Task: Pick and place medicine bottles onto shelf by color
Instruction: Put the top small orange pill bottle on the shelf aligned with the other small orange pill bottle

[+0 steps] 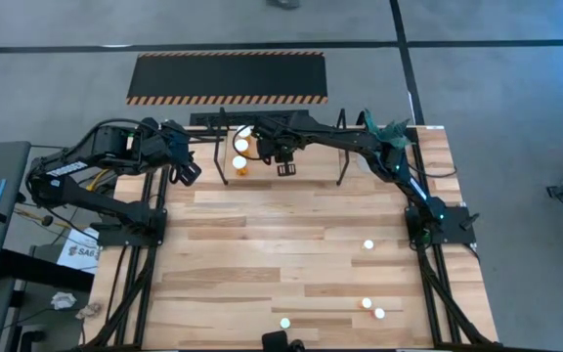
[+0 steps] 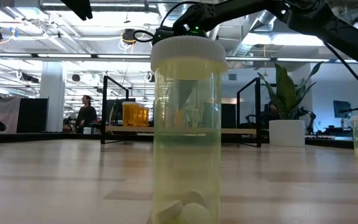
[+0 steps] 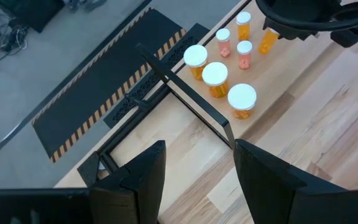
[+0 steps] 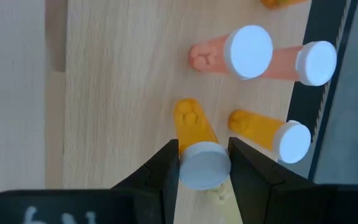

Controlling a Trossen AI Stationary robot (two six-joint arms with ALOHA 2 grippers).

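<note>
**Orange bottle pinched over the shelf**

Orange bottle (image 4: 194, 146) sits between the fingers of my right claw (image 4: 204, 163), pinched at its white cap, body pointing down at the shelf floor. My right claw (image 1: 283, 156) is over the shelf (image 1: 342, 156) at the far edge of the counter (image 1: 291, 244). Beside the held one stand another orange bottle (image 4: 267, 134) and two reddish bottles (image 4: 232, 55), all white-capped, on the shelf's wood floor next to the black rear bar.

My left claw (image 3: 194, 171) hangs spread, holding nothing, just off the shelf's left hoop end. From it I see three big orange bottles (image 3: 216, 78) in a row on the shelf and smaller ones behind, under my right claw.

Loose bottles on the counter: a pale bottle (image 2: 186, 130) upright at the near edge with white pills in the bottom, three more (image 1: 369, 305) toward the right side. Striped mat (image 1: 227, 78) lies on the floor beyond the counter. Person (image 2: 86, 114) and a potted plant (image 2: 288, 121) in the room behind.
</note>
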